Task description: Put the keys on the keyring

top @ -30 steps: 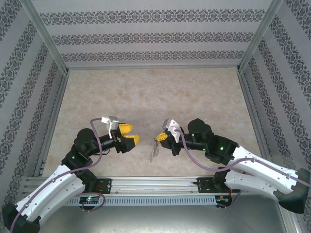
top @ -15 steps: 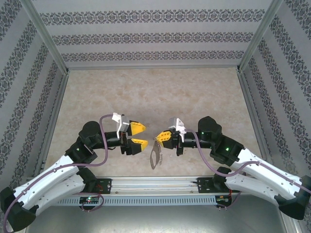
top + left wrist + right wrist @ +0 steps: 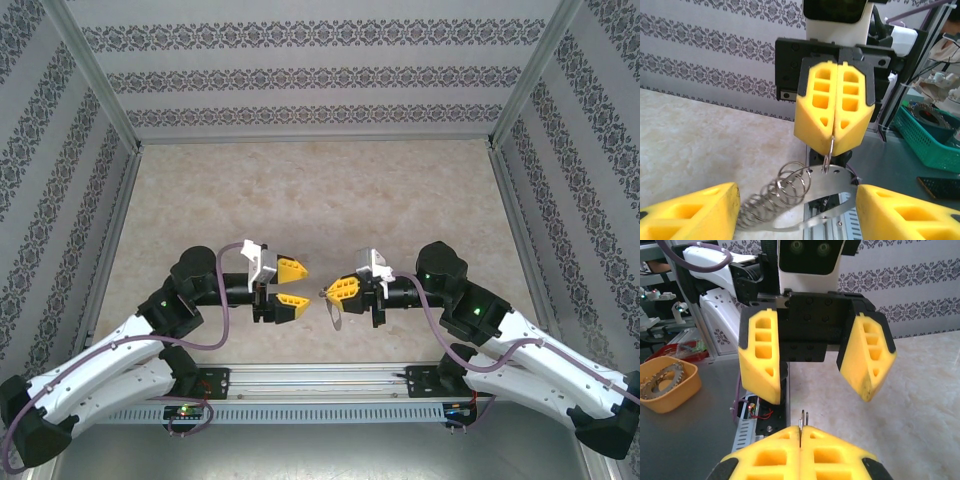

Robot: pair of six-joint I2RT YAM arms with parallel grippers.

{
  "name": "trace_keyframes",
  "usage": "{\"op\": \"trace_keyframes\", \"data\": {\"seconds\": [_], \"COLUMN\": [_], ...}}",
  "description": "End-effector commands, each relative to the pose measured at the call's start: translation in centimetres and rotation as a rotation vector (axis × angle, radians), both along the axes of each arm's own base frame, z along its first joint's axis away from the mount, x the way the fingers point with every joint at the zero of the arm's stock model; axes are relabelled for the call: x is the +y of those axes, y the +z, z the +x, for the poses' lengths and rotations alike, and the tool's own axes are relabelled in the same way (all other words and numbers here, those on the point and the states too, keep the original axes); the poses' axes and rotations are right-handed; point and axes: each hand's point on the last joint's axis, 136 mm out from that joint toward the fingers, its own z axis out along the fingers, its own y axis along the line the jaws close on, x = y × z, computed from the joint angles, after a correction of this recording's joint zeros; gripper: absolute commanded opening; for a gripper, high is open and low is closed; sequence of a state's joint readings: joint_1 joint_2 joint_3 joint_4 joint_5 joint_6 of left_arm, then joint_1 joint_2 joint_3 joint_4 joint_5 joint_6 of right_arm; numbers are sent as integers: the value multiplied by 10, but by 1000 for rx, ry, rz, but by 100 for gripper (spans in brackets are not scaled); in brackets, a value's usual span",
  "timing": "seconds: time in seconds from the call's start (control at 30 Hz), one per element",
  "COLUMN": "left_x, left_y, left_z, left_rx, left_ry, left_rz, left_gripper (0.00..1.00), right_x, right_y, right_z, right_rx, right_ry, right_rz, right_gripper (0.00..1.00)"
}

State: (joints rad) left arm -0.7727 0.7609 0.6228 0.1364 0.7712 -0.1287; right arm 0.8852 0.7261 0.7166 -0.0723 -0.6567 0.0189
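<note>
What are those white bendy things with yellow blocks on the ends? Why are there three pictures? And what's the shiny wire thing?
Those are two robot arms bolted to a table. The yellow blocks are their fingers, which pinch like tongs. One picture looks down from above. The other two come from little cameras on each wrist, so each arm sees its own fingers at the bottom and the other arm facing it. The right gripper is pinched shut on the keyring, a thin metal loop with a bunch of small rings along it. The loop seems to hang in the air below those fingers. The left gripper is open and points at the loop from close by.
</note>
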Motion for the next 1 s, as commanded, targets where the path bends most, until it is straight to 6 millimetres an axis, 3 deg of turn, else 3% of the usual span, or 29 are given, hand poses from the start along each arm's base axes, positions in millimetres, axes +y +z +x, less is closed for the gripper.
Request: {"op": "trace_keyframes", "data": {"seconds": [0.0, 0.97], "left_x": [-4, -9], "left_y": [9, 32], "left_z": [-11, -25], "left_rx": [-61, -121], "left_ry": [-56, -115], "left_rz": [3, -67], "left_gripper": [62, 50], "right_x": [-2, 1], "right_y": [18, 15], "right_z": [-8, -11], "right_rx": [-41, -20], "right_ry": [44, 73], "right_rz": [68, 84], "right_gripper": [0, 0]}}
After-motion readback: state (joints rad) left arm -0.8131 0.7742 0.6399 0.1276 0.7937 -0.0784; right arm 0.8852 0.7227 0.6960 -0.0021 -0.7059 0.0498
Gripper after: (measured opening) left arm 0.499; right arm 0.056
